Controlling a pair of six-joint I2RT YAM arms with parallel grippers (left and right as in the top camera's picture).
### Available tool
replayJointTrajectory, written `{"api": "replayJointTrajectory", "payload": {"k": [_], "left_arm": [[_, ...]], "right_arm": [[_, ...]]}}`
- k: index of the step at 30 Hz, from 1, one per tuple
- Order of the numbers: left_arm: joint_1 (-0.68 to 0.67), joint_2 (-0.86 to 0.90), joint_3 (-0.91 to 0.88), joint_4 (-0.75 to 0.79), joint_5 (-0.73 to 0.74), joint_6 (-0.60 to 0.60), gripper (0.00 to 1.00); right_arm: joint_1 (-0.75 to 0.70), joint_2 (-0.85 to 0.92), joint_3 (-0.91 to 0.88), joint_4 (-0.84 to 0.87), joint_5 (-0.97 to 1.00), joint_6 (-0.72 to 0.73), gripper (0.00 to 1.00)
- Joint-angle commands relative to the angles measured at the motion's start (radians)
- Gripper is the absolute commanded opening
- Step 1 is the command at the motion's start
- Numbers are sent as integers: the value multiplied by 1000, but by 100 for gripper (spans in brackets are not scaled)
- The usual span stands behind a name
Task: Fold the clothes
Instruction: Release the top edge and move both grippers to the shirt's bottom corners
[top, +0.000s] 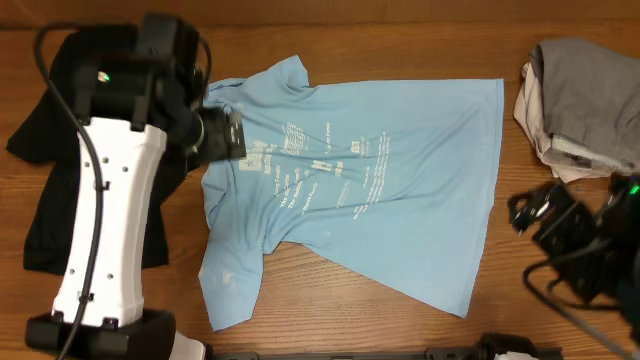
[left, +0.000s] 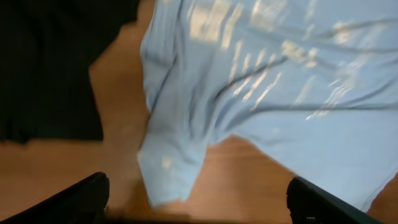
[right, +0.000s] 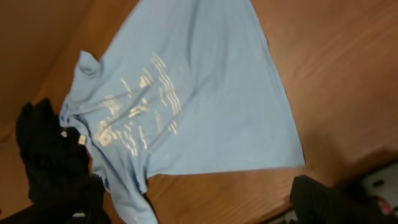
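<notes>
1. T-shirt (top: 400, 180), overhead view: it lies print side up in the middle of the table (top: 400, 40). Its collar end is toward my left arm and its hem toward the right. It is spread out but creased around the print, and one sleeve trails toward the near edge.
2. In the same view, the left gripper (top: 232, 135) is over the collar end. It is well above the cloth and does not touch it. The right gripper (top: 530, 212) is off the T-shirt, near the hem side over bare wood.
3. A black shirt (top: 40, 150) lies partly under the left arm, just beside the T-shirt. A grey and beige pile (top: 585, 100) sits in the far right corner, apart from it.
4. Left wrist view, which is blurred: the left gripper (left: 199, 211) is spread wide, with one finger (left: 81, 196) at each lower corner and nothing pinched between them. The T-shirt (left: 280, 93) fills the upper right, with a sleeve hanging down toward the gap. The black shirt (left: 50, 62) is at the upper left, with table (left: 236, 174) showing between.
5. Right wrist view: the right gripper (right: 199, 214) is also spread wide and holds nothing. One finger (right: 329, 199) shows clearly at the lower right. The other merges with the black shirt (right: 50, 155) at the lower left. The T-shirt (right: 205, 93) lies ahead on the table (right: 336, 62), with its hem on the right.
</notes>
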Motion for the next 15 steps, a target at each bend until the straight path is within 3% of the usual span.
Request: {"api": "replayJointTrajectory", "payload": {"k": [1, 8, 15], "left_arm": [[-7, -117, -190, 35, -59, -223, 90], [-6, -256, -670, 217, -16, -600, 86], [-6, -276, -1027, 396, 84, -863, 88]], "right_arm": [[-4, -39, -130, 20, 8, 108, 100], [-4, -29, -403, 67, 113, 410, 97], [-4, 50, -599, 163, 113, 494, 99]]}}
